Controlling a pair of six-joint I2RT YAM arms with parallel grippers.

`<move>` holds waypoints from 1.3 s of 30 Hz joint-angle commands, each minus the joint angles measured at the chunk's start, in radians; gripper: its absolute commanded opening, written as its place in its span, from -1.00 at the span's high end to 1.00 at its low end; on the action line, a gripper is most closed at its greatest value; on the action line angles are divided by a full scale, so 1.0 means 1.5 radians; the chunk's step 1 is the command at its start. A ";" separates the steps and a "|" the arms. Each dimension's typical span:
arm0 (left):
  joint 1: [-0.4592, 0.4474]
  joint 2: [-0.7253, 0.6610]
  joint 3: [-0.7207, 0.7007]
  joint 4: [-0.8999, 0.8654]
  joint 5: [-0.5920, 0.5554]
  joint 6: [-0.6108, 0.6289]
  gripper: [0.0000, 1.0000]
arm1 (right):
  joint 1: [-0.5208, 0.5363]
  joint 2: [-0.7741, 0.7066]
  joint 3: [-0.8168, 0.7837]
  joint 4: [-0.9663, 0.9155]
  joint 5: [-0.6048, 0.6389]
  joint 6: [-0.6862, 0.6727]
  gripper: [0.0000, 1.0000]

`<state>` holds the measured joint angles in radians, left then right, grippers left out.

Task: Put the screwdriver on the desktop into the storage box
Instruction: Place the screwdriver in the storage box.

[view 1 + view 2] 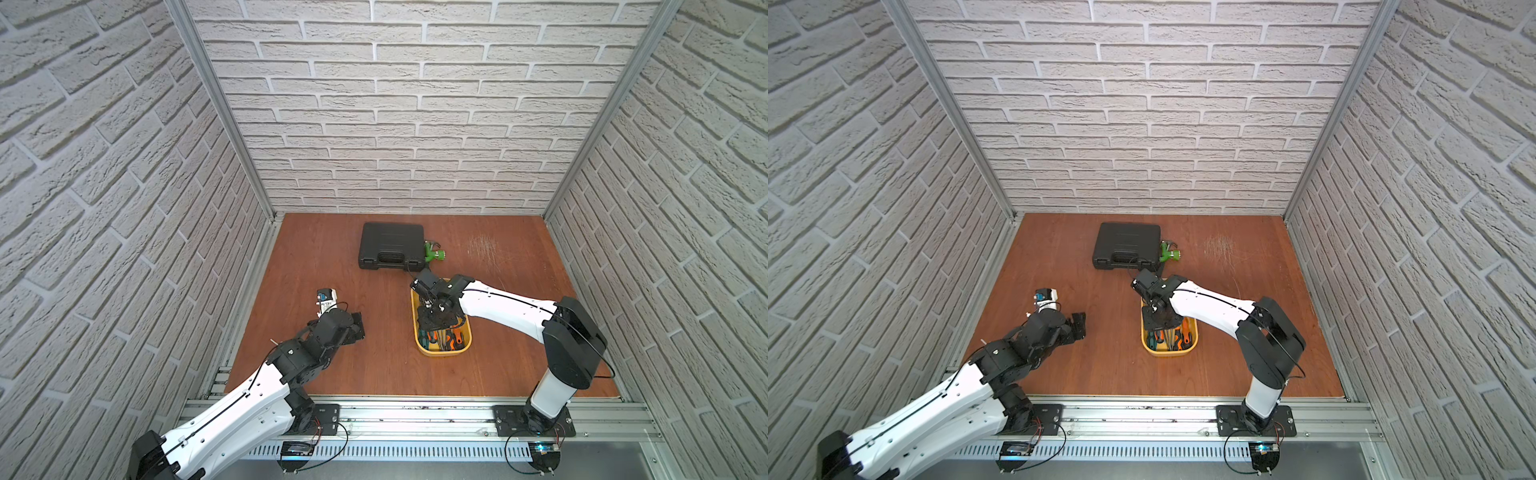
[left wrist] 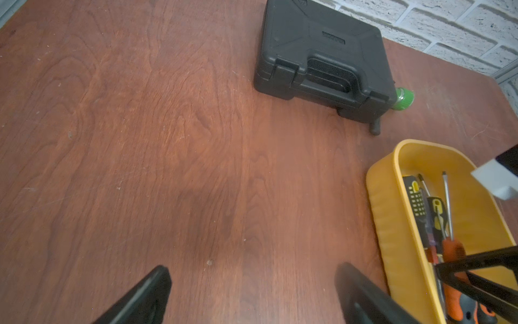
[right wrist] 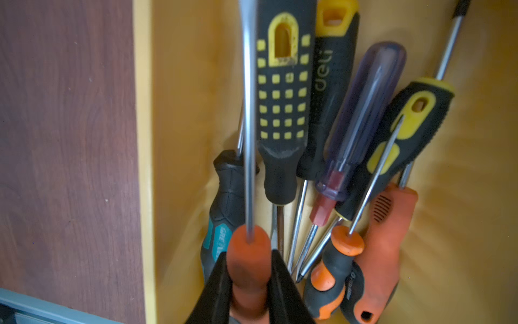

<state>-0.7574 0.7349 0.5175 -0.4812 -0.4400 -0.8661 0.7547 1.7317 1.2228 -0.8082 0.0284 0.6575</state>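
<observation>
The yellow storage box (image 1: 442,352) (image 1: 1167,353) (image 3: 143,140) stands on the reddish-brown desktop (image 1: 374,374) right of centre. My right gripper (image 3: 249,258) (image 1: 438,330) reaches into it from above. It is shut on the orange handle of a screwdriver (image 3: 248,246). That tool's steel shaft runs along the box over several other screwdrivers (image 3: 283,98) lying inside. Whether the held one touches them I cannot tell. My left gripper (image 2: 252,280) (image 1: 359,328) (image 1: 1079,326) hangs open over bare wood left of the box (image 2: 384,213), with nothing between its fingers.
A closed black tool case (image 1: 390,245) (image 2: 322,61) lies behind the box, and a green object (image 1: 434,252) (image 2: 403,98) rests against its right side. A pale scratched patch (image 1: 486,247) marks the back right. Brick-patterned walls enclose three sides; an aluminium rail (image 1: 415,415) runs along the front.
</observation>
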 commanded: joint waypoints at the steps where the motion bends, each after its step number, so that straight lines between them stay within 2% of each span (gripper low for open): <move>1: 0.007 0.026 -0.010 0.044 0.020 -0.002 -0.91 | 0.005 0.007 0.001 0.014 0.002 -0.003 0.95; 15: 0.010 0.076 0.005 0.062 0.039 0.000 -0.89 | 0.006 0.006 0.009 0.001 0.008 -0.003 0.95; 39: 0.011 0.078 0.020 0.045 0.046 0.002 -0.91 | 0.012 0.030 0.009 0.031 0.001 -0.001 0.95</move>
<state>-0.7467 0.8501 0.5179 -0.4145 -0.3748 -0.8711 0.7647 1.7607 1.2228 -0.7792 0.0250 0.6571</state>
